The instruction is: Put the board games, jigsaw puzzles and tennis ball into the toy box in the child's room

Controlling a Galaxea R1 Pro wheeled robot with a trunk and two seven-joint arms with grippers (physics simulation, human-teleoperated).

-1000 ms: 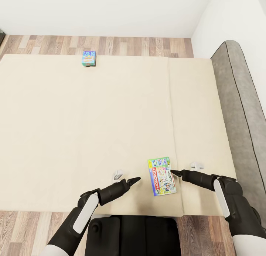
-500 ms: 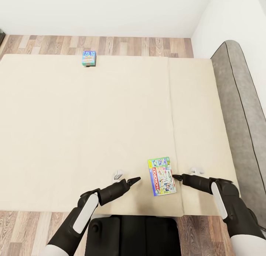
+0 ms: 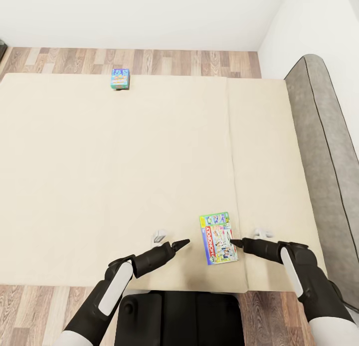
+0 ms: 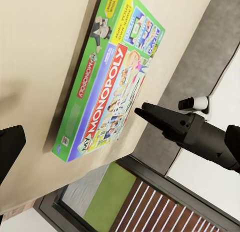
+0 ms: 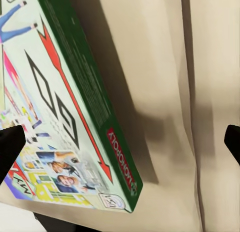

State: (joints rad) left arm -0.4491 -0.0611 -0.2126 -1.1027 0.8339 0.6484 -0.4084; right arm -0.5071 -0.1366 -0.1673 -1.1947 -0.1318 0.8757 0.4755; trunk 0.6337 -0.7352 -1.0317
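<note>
Two board games lie on the bed (image 3: 124, 176): the Monopoly box (image 3: 218, 237) at the near edge between both grippers, the blue box (image 3: 120, 79) far off. Right gripper (image 3: 236, 243) is spread wide at the Monopoly box's long edge; whether the left gripper (image 3: 184, 243) is parted cannot be told. Stiff, light cardboard, probably slick; pinching across a long edge looks best.

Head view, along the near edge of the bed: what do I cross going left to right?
Left gripper → Monopoly board game → right gripper → grey padded headboard at the far right of the bed.
</note>
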